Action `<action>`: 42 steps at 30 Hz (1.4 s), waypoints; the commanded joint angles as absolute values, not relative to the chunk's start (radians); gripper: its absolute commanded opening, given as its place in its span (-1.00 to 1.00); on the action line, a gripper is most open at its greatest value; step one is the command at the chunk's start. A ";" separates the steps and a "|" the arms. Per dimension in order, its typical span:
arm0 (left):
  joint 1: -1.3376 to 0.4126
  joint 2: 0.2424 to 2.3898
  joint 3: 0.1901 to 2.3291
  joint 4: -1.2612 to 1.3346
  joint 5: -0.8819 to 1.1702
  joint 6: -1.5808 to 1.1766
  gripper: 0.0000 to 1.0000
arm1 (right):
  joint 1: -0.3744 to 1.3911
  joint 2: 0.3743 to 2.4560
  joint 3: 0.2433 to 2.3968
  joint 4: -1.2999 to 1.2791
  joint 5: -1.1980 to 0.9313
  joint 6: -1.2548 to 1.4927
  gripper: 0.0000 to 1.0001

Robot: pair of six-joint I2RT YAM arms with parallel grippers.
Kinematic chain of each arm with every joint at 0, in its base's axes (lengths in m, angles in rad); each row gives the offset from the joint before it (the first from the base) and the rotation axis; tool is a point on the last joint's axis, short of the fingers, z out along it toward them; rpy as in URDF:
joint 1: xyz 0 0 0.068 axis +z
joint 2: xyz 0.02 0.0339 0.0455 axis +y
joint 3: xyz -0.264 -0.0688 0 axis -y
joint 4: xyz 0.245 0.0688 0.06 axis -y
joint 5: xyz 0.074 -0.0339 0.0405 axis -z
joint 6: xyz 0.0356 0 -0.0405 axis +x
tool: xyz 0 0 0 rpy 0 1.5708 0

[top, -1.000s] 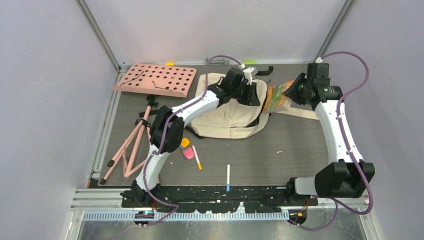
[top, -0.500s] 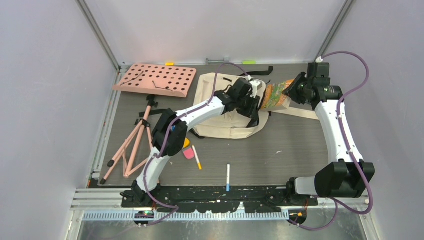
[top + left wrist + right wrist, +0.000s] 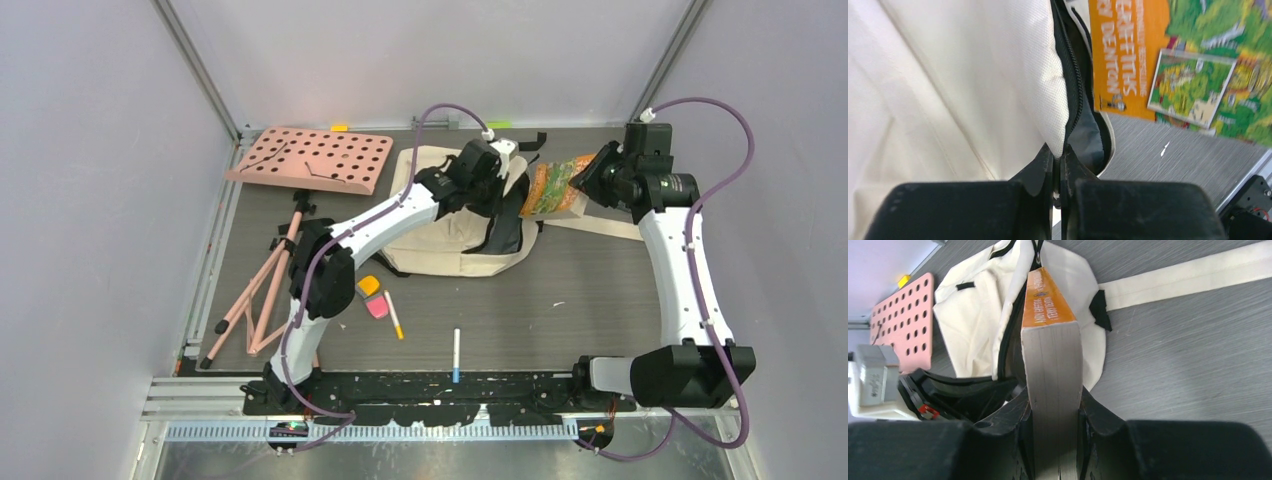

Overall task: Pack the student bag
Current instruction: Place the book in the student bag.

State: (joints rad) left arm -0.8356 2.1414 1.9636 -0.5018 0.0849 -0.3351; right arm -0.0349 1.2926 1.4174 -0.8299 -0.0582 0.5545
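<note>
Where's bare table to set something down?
Widest bare patch: near right, bordered by the student bag, white pen and right arm. Crowded at the bag's mouth, where left gripper, right gripper and book meet; also by the pink tripod.

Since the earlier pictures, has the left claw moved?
Yes. The left claw dipped nearer, then swung back toward the pink board, shut on the student bag's edge.

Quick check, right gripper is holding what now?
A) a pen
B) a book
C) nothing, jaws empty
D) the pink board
B: in the right wrist view the right gripper is clamped on both sides of the book, whose white page edges face the camera, with its far end at the bag.
</note>
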 commanded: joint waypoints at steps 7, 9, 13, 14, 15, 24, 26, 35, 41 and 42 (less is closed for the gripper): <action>-0.824 2.032 2.072 -0.497 0.051 -0.339 -1.00 | -0.037 1.184 1.272 -0.711 -0.339 0.701 -0.98; -0.824 2.024 2.074 -0.493 0.044 -0.339 -1.00 | -0.037 1.194 1.238 -0.691 -0.337 0.714 -0.99; -0.824 2.000 2.071 -0.484 0.029 -0.330 -1.00 | -0.037 1.204 1.198 -0.625 -0.303 0.747 -0.98; -0.824 1.995 2.069 -0.479 0.028 -0.331 -1.00 | -0.037 1.215 1.191 -0.612 -0.290 0.753 -0.99; -0.824 1.990 2.064 -0.471 0.032 -0.335 -1.00 | -0.037 1.224 1.190 -0.588 -0.286 0.756 -0.99; -0.815 1.971 2.072 -0.453 0.094 -0.359 -1.00 | -0.037 1.367 1.185 -0.282 -0.410 0.885 -0.98; -0.812 1.968 2.075 -0.458 0.098 -0.363 -1.00 | -0.037 1.393 1.179 -0.213 -0.431 0.926 -0.99; -0.801 1.979 2.094 -0.439 0.149 -0.384 -1.00 | -0.032 1.566 1.098 0.040 -0.492 1.023 -0.98; -0.801 2.013 2.140 -0.469 0.170 -0.389 -1.00 | -0.001 1.677 1.128 0.013 -0.446 0.995 -0.98; -0.801 2.014 2.139 -0.469 0.176 -0.390 -1.00 | 0.034 1.701 1.148 -0.015 -0.436 0.976 -0.95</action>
